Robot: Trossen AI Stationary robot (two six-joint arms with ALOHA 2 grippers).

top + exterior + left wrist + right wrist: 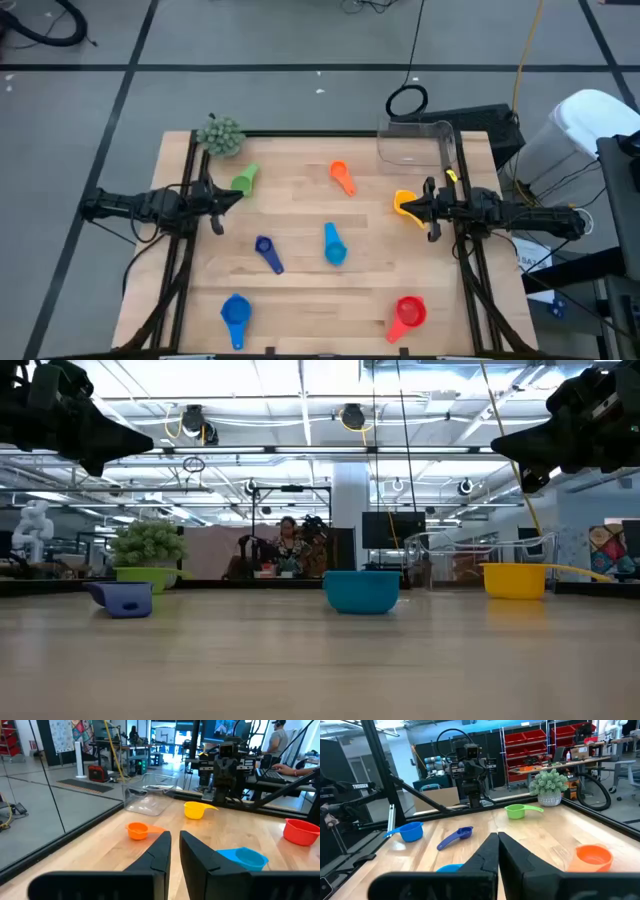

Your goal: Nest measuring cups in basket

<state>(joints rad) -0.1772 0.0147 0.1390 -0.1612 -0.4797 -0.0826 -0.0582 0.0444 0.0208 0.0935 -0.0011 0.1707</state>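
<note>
Nothing is being carried yet; I judge the nesting is only just beginning. The left pincer [218, 196] is hovering above the surface [300, 230] at its left edge, its fingers almost pressed together with only a thin slit between them, pinching nothing. The right pincer [424, 208] is hanging at the right edge beside the yellow cup [404, 204], pressed fully together and empty.

The basket [415, 143] is sitting at the far right corner of the surface and looks empty, though its clear walls make that hard to confirm. The cups are lying scattered and well apart: green cup [243, 180] near the potted plant [220, 135], orange cup [342, 177], yellow cup, light blue cup [334, 246], small dark blue cup [267, 252], larger blue cup [235, 314] and red cup [408, 313] along the near edge. I am counting seven.

The next move calls for a pincer spreading and dropping over one cup, probably the yellow one, nearest the basket.

The only readable writing is "TROSSEN" on the frame [364, 786] in the right wrist view.
</note>
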